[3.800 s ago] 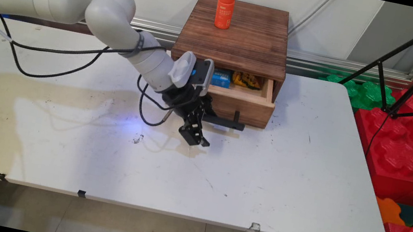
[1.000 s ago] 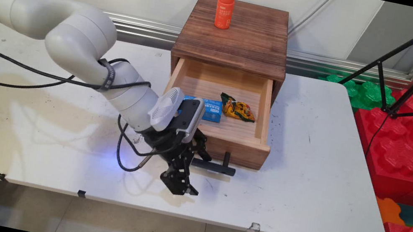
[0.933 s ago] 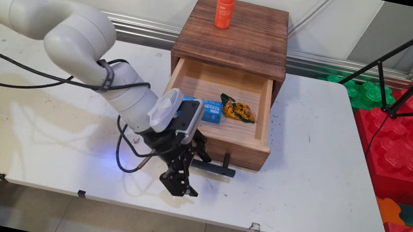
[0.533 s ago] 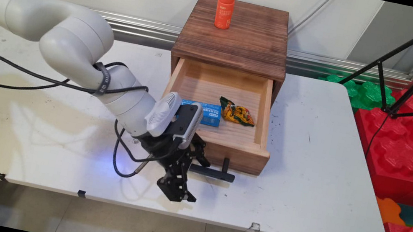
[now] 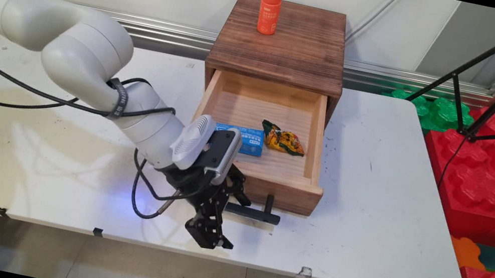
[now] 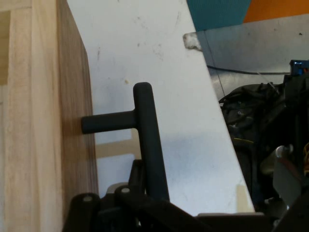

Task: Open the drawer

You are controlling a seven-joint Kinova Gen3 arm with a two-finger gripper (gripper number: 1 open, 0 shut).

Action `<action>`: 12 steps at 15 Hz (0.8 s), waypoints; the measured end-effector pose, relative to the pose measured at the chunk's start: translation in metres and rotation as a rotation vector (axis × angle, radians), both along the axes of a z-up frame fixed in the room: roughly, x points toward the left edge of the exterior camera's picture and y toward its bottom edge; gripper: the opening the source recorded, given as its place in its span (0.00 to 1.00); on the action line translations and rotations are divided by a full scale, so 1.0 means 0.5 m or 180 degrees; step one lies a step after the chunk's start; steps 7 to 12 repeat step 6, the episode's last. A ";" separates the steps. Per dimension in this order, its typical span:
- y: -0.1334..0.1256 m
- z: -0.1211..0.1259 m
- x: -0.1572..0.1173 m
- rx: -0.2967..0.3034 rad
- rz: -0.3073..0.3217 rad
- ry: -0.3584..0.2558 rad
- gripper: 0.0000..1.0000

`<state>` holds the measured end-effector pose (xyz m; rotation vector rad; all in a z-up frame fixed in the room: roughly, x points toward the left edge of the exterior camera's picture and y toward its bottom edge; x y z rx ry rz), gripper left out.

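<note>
Here, end effector (image 5: 229, 206) open at black T-shaped handle (image 5: 259, 215) of open, pale-wood drawer (image 5: 288, 194).

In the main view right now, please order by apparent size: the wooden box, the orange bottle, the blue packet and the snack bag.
1. wooden box
2. orange bottle
3. snack bag and blue packet: unsure, the arm hides part of the packet.

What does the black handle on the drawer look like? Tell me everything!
The black handle is a smooth, matte round bar, fixed to the wooden drawer front by short black posts. It sticks out from the open drawer above the white table. The end effector has the handle's left end between its fingers.
</note>
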<state>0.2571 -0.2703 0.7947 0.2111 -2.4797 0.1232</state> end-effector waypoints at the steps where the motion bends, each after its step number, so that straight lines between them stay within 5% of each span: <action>1: 0.002 0.000 -0.001 0.0002 -0.0004 0.0002 1.00; 12: 0.012 0.003 -0.004 0.0003 -0.0025 0.0014 1.00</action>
